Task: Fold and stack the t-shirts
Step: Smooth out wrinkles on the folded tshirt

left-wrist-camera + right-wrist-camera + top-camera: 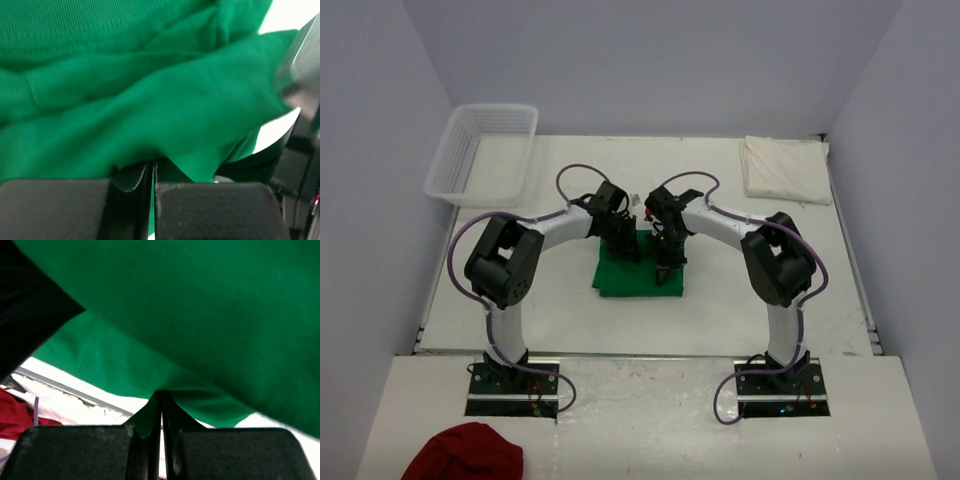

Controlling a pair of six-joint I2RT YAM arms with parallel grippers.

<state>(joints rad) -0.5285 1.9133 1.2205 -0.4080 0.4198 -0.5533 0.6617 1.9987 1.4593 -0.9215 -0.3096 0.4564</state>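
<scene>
1. The green t-shirt (638,272) is seen in the middle of the table (570,320), bunched into a small square shape between the two arms.
2. Its far part is covered in the top view by the left arm (505,265) and the right arm (775,262), so its whole shape cannot be made out.
3. The left jaws are closed on the green t-shirt. In the left wrist view, a thin strip of green cloth is pinched between the two black fingers (55,210). More wrinkled cloth is piled just past them.
4. The right jaws are closed on the green t-shirt too. In the right wrist view, a fold of cloth is squeezed between the fingers (70,452). The rest of the cloth is spread over most of that picture.
5. In the top view, the tips of both jaws are seen on the green t-shirt, but the grip can be seen better from the wrist cameras.
6. A blurred grey shape (302,65) is seen at the right edge of the left wrist view, and it cannot be told what it is.
7. A dark shape (25,315) fills the top left of the right wrist view, and it is too dark to be made out.
8. The cream-white t-shirt (783,168) is laid folded at the far right corner of the table, well apart from the green one.
9. A white basket (483,150) is seen at the far left corner.
10. A dark red cloth (463,455) is seen near the left arm's base, and its lower part is cut off by the picture's edge.
</scene>
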